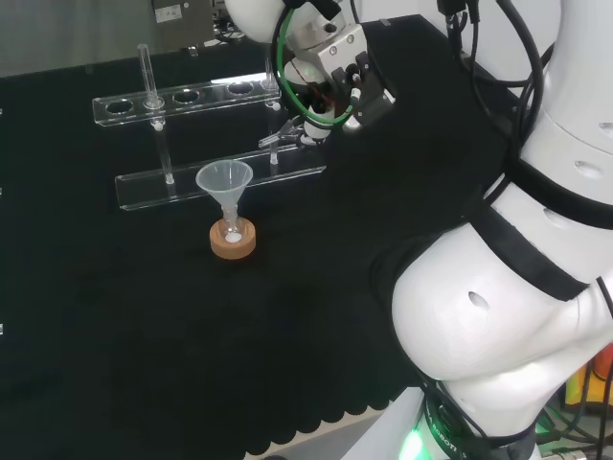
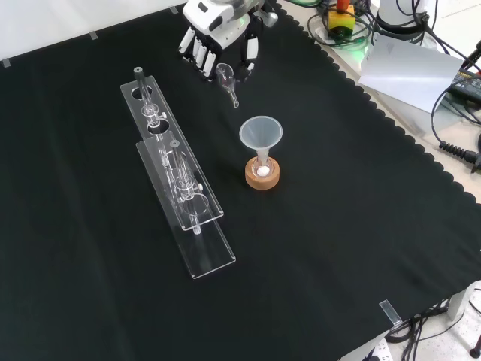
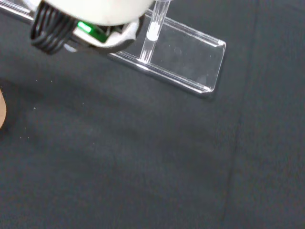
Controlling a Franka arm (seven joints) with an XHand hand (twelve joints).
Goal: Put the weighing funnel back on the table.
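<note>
In the front view my hand (image 2: 218,34) comes in at the top, its fingers (image 2: 199,53) pointing down at the cloth and the thumb (image 2: 249,56) opposite them. Between them hangs the weighing funnel (image 2: 225,75), a small clear scoop with its short stem slanting down. The head view shows the hand (image 1: 330,105) right of the rack, with the weighing funnel (image 1: 283,137) sticking out to its left, raised off the cloth. A blurred white part of the hand (image 3: 95,7) shows in the wrist view.
The big funnel (image 2: 261,134) stands in a small flask on a cork ring (image 2: 262,177), just in front of the hand. A long clear two-tier rack (image 2: 188,218) lies to the left, with two glass columns (image 1: 147,72) upright in it. The rack's end (image 3: 190,62) is also in the wrist view.
</note>
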